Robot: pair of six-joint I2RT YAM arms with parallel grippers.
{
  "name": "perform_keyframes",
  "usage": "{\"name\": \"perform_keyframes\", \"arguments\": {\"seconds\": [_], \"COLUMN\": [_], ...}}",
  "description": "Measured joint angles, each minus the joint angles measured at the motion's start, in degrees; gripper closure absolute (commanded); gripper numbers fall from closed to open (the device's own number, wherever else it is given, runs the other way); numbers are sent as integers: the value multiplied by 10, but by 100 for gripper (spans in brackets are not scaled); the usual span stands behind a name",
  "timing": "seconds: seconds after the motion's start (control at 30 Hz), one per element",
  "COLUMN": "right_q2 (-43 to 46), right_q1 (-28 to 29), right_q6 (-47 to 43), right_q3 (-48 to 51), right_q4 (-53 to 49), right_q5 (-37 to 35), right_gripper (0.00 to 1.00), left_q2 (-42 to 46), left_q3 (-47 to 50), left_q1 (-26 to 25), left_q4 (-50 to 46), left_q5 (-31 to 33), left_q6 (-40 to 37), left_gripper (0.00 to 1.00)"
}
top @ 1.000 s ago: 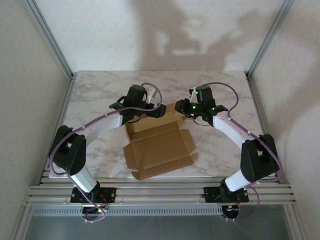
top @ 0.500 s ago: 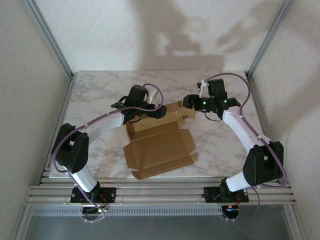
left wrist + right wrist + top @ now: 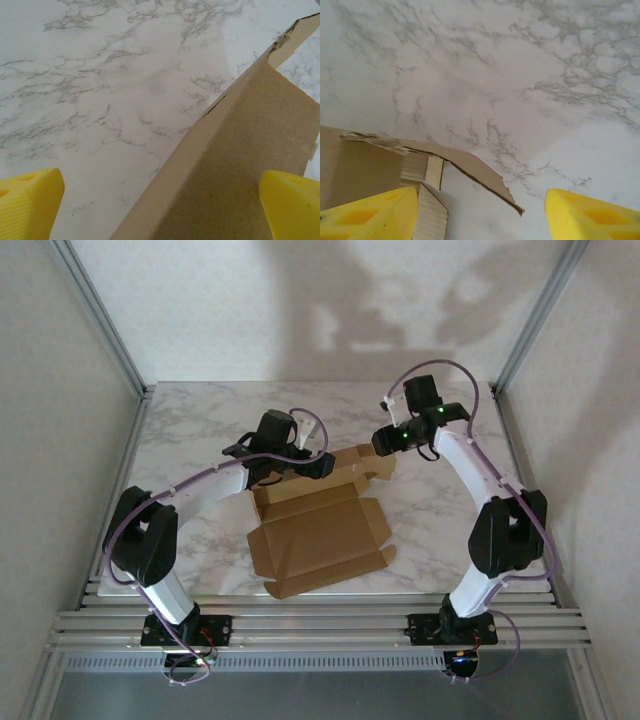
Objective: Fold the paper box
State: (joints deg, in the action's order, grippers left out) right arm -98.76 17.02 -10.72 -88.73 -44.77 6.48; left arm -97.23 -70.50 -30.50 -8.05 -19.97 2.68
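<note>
The paper box point(image 3: 318, 536) is a brown die-cut sheet lying mostly flat at mid-table, with its back wall point(image 3: 345, 462) and side flaps raised. My left gripper point(image 3: 312, 464) hangs over that back wall. In the left wrist view the wall's top edge point(image 3: 200, 135) runs between the widely spread yellow fingers point(image 3: 30, 200), which do not press on it. My right gripper point(image 3: 384, 444) hovers at the box's back right corner, open. A torn flap tip point(image 3: 480, 172) reaches into the gap between its fingers point(image 3: 592, 215) without touching them.
The marble table point(image 3: 200, 420) lies bare behind and beside the box. Aluminium frame posts point(image 3: 100, 315) stand at the back corners, and white walls close in the sides. A rail point(image 3: 320, 625) runs along the near edge.
My right gripper has opened, let go of the box's back right flap, and pulled away up and to the back right. The left arm and the box have stayed put.
</note>
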Motion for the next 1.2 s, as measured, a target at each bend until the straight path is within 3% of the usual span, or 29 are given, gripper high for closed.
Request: {"name": "perform_keyframes", "arguments": {"seconds": [0.2, 0.53, 0.87, 1.2], "right_q2": [-44, -47, -33, 11], "right_q1": [0, 0, 13, 43], "right_q6": [-34, -36, -22, -9], "right_q3": [-36, -27, 10, 43], "right_q4": [-29, -42, -54, -60], "right_q5": [12, 27, 36, 10], "right_gripper": [38, 66, 86, 92], "left_q2": [0, -4, -11, -8], "left_q3": [0, -5, -13, -18], "left_q1": [0, 0, 0, 0], "left_q4": [0, -3, -4, -7], "left_q5": [0, 0, 0, 5], "left_q6": [-2, -2, 2, 30], "left_gripper": [1, 1, 1, 1]}}
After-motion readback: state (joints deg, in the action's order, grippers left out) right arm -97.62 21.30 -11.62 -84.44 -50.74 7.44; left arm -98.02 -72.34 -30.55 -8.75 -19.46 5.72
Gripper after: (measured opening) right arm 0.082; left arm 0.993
